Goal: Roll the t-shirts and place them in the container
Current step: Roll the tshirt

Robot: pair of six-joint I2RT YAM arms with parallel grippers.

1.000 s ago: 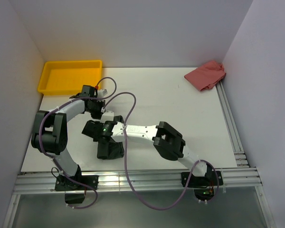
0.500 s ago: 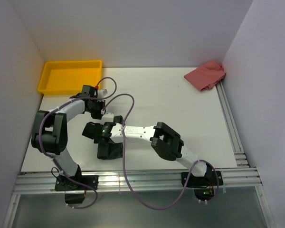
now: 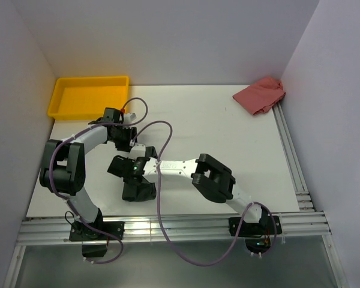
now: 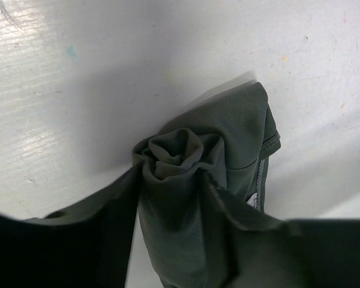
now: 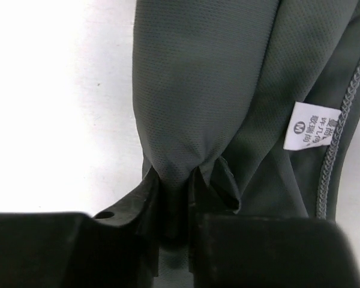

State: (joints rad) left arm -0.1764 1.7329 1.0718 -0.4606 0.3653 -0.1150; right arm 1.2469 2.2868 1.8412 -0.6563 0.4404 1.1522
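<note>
Charcoal t-shirt (image 4: 228, 132) lies rolled; left gripper (image 4: 171, 180) has just parted astride it, right gripper (image 5: 173, 186) has pinched its fold, suggesting a handover.

The t-shirt (image 3: 138, 191) lies front-left on the table (image 3: 216, 132), tray (image 3: 87, 96) behind it (cloth (image 3: 259, 95) in the far-right corner).

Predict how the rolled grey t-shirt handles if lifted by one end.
Likely floppy: the t-shirt puckers where the right gripper pinches it. Probably light, since the fabric looks like a thin mesh knit. Its spiral end looks loose, so it may unwind or sag when lifted.
</note>
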